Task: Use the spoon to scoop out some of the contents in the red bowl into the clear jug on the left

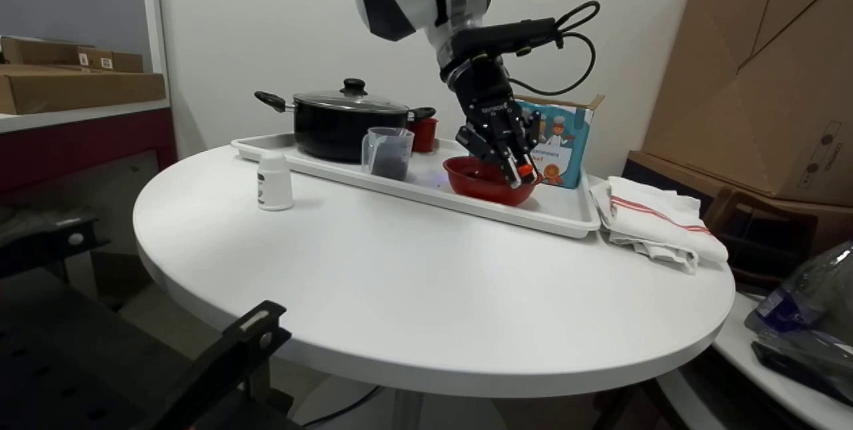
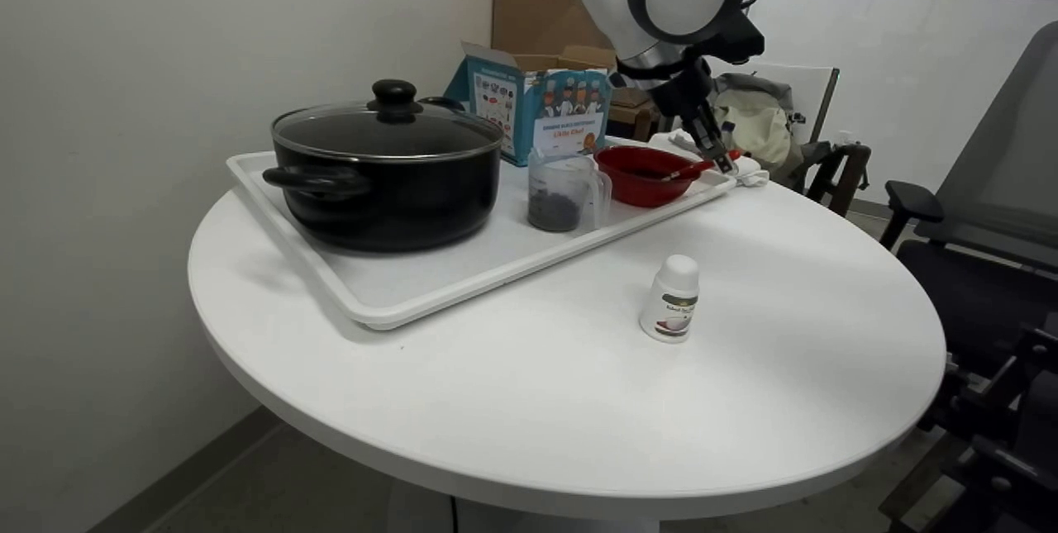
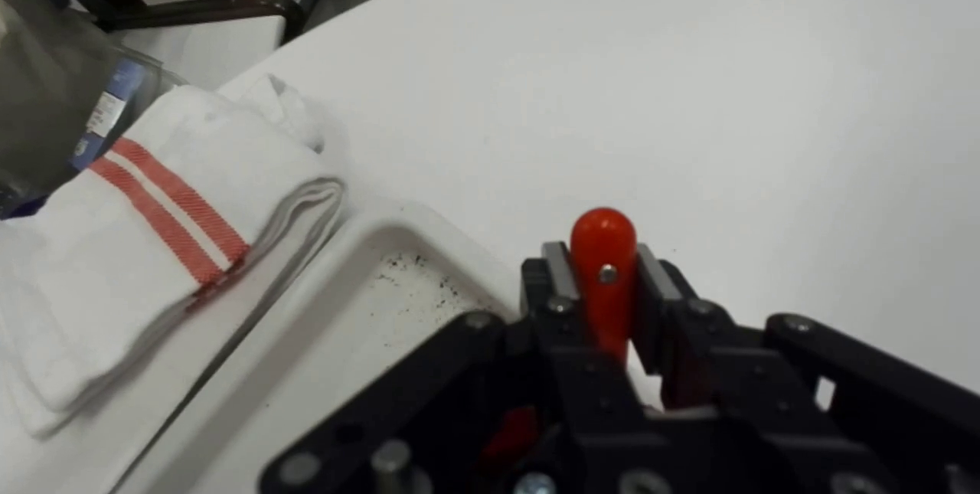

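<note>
The red bowl (image 1: 474,189) sits on the white tray and shows in both exterior views (image 2: 632,187). The spoon's red handle (image 2: 693,170) slopes up out of the bowl over its rim. The spoon's head is hidden inside the bowl. My gripper (image 1: 520,173) is at the bowl's rim, tilted. In the wrist view the gripper (image 3: 605,268) is shut on the spoon's handle (image 3: 605,237), with a finger on each side near its rounded end. The clear jug (image 1: 388,157) stands on the tray between the black pot and the bowl. The jug (image 2: 560,196) holds dark contents in its lower part.
The white tray (image 1: 413,197) also bears a lidded black pot (image 1: 336,130), a small red cup (image 1: 425,135) and a blue box (image 1: 566,147) behind the bowl. A folded towel (image 3: 153,195) lies beside the tray. A white bottle (image 2: 671,302) stands on the table.
</note>
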You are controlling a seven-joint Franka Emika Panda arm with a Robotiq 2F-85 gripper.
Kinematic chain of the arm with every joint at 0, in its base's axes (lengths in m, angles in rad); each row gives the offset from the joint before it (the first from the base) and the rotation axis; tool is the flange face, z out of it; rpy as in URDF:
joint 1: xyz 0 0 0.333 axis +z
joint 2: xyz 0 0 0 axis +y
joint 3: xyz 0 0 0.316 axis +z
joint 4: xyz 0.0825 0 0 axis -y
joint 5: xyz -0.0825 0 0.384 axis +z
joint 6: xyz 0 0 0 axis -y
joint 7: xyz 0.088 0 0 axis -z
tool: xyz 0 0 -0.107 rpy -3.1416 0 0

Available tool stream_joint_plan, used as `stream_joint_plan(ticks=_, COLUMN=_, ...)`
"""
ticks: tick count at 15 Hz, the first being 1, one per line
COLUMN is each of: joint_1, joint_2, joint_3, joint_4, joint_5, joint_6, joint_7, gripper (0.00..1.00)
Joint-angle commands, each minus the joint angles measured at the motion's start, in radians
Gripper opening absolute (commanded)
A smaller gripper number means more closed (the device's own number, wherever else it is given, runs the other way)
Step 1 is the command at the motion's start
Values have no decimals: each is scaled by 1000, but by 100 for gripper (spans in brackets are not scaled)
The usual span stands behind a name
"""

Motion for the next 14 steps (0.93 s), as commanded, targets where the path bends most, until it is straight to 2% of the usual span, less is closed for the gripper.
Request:
stream_joint_plan(ticks=1, joint_1=-40, joint_2=18, joint_3=14, joint_4=55, joint_5=137, joint_6=-17, joint_7=-33, gripper=10)
stream_joint_plan(ticks=7, joint_1=-71, joint_2=39, joint_3=-6, joint_4=112, joint_5=321, joint_6=-36, joint_7=-62, gripper=10)
stream_joint_plan(ticks=14, joint_1=-80, joint_2=26, joint_3=11, joint_4=149, joint_5=453, joint_6=-72, joint_7=-107, gripper=10)
